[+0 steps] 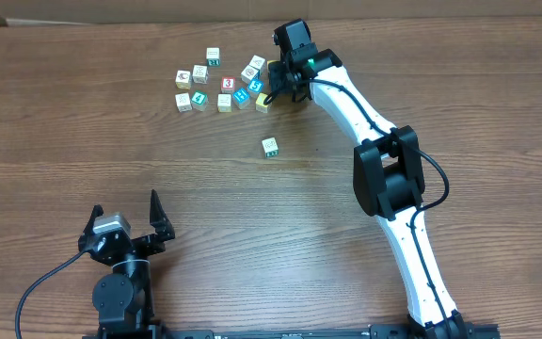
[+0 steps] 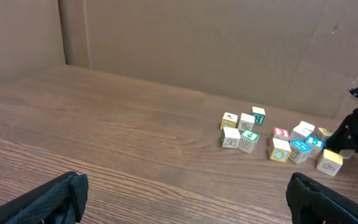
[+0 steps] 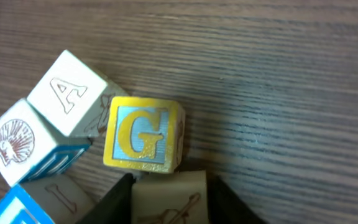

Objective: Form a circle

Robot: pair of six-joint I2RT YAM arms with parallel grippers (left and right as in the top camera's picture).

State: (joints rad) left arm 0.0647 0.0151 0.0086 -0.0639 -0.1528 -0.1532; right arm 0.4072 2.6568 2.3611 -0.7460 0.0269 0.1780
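Right gripper (image 1: 277,92) was down among the cubes at the far side of the wood table (image 3: 278,93). Wrist view: its two dark fingers (image 3: 114,208) lay against opposite sides of a cream cube (image 3: 169,194) with no gap seen on either side, but the jaws were still closing on it. The cube was not yet lifted.

Just ahead of the jaws, touching the cream cube's far edge: yellow G cube (image 3: 143,142). Ahead and to the left: white A cube (image 3: 67,92), against the G cube's corner. Left of that, a shell cube (image 3: 14,144). A blue-faced cube (image 3: 8,208) sat left of the left finger.

These made up the circle (image 1: 255,87), a tight bunch right at the right jaws. Loose scatter of cubes (image 1: 199,85) lay further left of the jaws. One lone cube (image 1: 269,146) lay behind them, well apart.

Left gripper (image 1: 125,211): jaws spread wide with nothing between them, all cubes well ahead and to the right.
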